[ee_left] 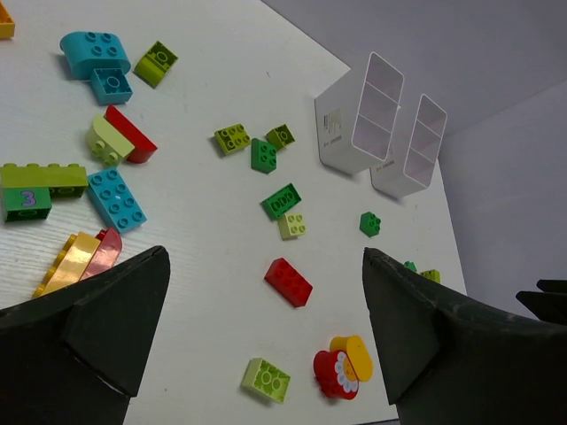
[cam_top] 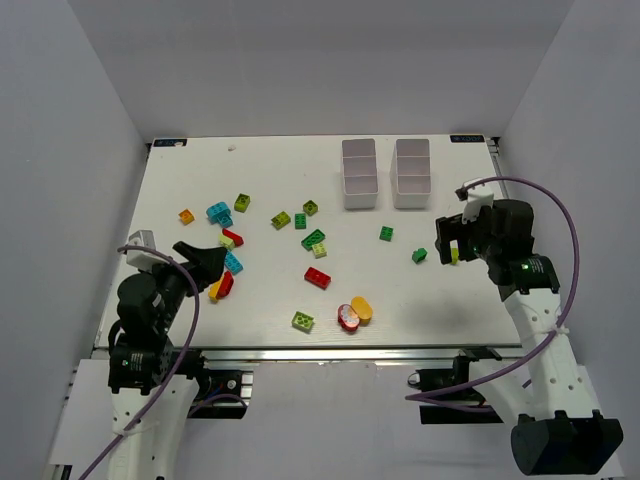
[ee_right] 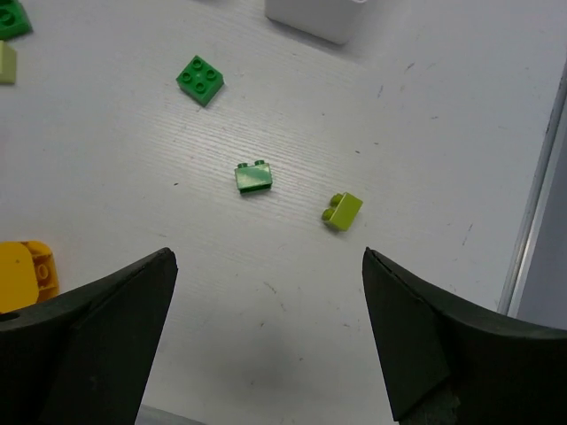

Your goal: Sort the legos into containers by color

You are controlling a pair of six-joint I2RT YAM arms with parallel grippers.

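Note:
Legos lie scattered on the white table (cam_top: 270, 300): cyan bricks (cam_top: 218, 212) and an orange one (cam_top: 186, 216) at the left, a red brick (cam_top: 317, 278) and a red and yellow rounded pair (cam_top: 354, 313) in the middle. Two white three-compartment bins (cam_top: 360, 173) (cam_top: 412, 172) stand empty at the back right. My left gripper (cam_top: 205, 265) is open and empty above the table; the red brick (ee_left: 288, 282) lies ahead of it. My right gripper (cam_top: 450, 240) is open and empty, with a dark green brick (ee_right: 253, 177) and a small lime brick (ee_right: 342, 211) ahead of it.
The table's right edge rail (ee_right: 540, 177) runs close to my right gripper. A lime brick (ee_left: 266, 379) lies near the front edge. Grey walls enclose the table on three sides. A bin corner (ee_right: 310, 18) shows at the top of the right wrist view.

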